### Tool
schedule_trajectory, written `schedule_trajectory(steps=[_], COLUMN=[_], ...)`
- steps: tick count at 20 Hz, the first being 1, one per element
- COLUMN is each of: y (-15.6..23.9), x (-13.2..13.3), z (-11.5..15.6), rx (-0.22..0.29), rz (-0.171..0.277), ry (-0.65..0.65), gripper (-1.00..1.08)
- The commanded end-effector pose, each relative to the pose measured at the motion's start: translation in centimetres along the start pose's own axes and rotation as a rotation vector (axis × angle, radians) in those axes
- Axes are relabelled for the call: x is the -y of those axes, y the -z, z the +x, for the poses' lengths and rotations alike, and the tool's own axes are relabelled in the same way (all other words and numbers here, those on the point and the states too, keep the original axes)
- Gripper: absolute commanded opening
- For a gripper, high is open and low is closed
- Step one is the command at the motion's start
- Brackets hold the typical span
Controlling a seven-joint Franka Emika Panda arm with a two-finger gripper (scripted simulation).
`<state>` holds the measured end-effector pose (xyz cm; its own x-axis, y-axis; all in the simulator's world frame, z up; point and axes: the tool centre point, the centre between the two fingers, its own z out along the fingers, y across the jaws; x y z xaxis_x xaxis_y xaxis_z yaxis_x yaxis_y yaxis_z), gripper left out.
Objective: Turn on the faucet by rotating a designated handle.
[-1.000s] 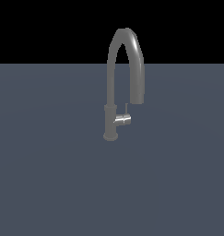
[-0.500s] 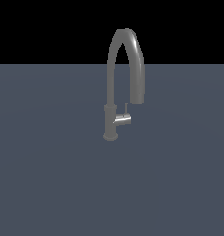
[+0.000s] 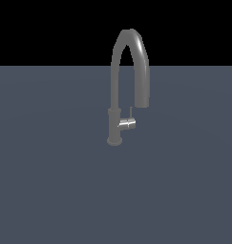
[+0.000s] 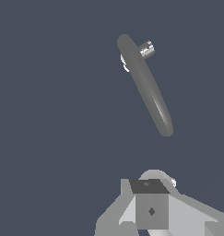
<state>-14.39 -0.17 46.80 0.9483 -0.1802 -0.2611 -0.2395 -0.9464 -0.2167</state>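
1. The faucet (image 3: 115, 95) stands upright on the grey floor (image 3: 50, 190), spout arching toward the exterior view's right.
2. The handle (image 3: 127, 124) juts from its base column, same side.
3. Gripper (image 4: 150, 209) — well apart from the faucet; fingers visible, opening unclear.

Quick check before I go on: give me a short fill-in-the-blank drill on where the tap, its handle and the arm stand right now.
1. The handle juts from the faucet base column toward the exterior view's ____.
2. The faucet's spout has an ____ shape.
3. In the exterior view, the robot arm is ____.
4. The handle's colour is shiny ____.

Missing words: right; arched; not visible; silver
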Motion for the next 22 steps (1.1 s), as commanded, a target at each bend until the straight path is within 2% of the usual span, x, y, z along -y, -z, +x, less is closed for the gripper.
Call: schedule_trajectory(steps=[1, 22], y=[-0.2, -4.6], x=[0.0, -1.5], z=[1.5, 13.5], rx=[0.037, 0.358], rz=[0.027, 0.260], ry=[-0.030, -0.285], gripper=[-1.00, -1.00])
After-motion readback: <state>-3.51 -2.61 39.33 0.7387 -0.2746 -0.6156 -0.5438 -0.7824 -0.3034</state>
